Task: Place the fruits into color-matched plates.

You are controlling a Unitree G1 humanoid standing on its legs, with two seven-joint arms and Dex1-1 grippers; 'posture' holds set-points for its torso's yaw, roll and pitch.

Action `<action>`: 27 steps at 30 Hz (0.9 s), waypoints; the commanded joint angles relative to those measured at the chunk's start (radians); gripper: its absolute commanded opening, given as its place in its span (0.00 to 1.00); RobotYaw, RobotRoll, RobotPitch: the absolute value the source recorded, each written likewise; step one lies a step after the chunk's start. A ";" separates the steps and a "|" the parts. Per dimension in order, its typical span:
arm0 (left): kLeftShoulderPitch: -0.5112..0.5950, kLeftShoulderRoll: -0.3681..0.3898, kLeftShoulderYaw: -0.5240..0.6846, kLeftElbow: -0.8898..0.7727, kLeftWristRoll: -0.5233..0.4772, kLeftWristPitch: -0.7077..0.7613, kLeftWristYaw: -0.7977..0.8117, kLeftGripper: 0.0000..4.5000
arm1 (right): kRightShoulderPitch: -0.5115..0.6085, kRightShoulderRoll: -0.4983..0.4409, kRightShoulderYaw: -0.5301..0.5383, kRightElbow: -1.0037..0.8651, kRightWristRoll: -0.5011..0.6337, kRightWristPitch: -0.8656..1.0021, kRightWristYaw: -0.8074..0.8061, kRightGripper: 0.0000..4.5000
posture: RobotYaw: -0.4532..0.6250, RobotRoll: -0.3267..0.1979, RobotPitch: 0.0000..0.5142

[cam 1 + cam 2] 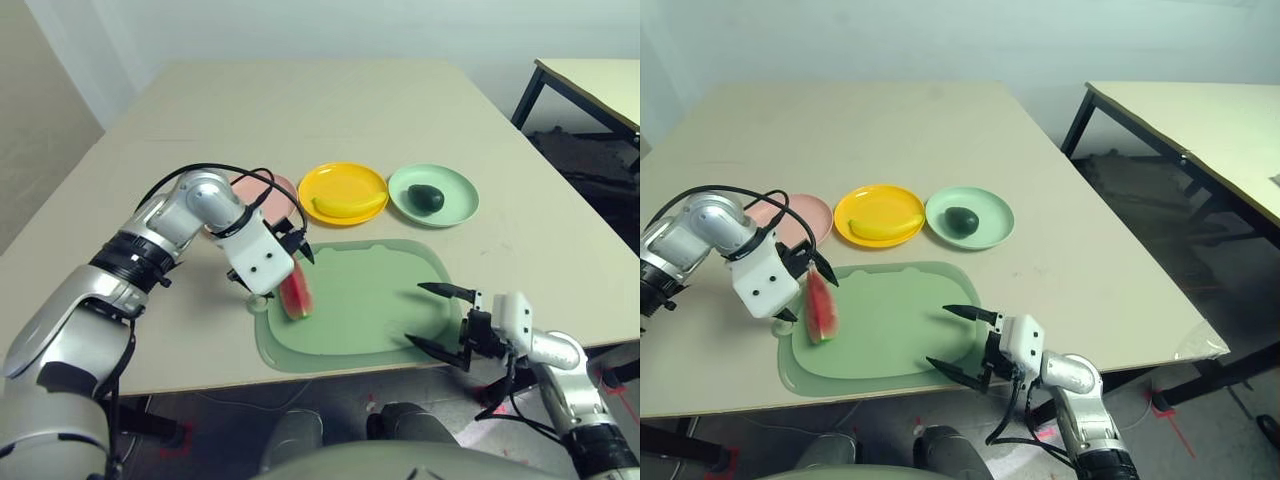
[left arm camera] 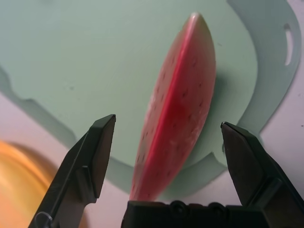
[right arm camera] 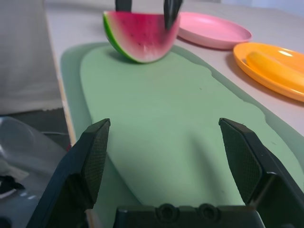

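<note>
Watermelon wedge [image 2: 173, 114] lay on green mat [image 1: 375, 300], long axis running lengthwise between left claw's [image 2: 168, 126] spread fingers, ungripped. Left arm nearer; right claw [image 3: 165, 123], also wide apart, well off.

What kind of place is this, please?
Probably a robotics lab or test room: a robot's arms reach over a bare-topped table, toy fruit lies on plates, and red marks are on the floor.

1 green mat [image 1: 370, 300] on 1 table [image 1: 300, 110].
</note>
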 commanded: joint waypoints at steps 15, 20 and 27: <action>0.040 -0.054 0.033 0.085 0.118 0.041 -0.009 0.38 | -0.009 -0.029 0.014 -0.049 0.020 0.073 -0.016 1.00 | 0.45 0.62 0.00; 0.028 -0.037 0.039 0.086 0.098 0.055 -0.009 0.38 | -0.019 -0.028 0.015 -0.044 0.020 0.079 -0.017 1.00 | 0.46 0.62 0.00; 0.007 0.000 0.044 0.079 0.055 0.082 -0.009 0.38 | -0.028 -0.023 0.018 -0.027 0.016 0.077 -0.016 1.00 | 0.46 0.62 0.00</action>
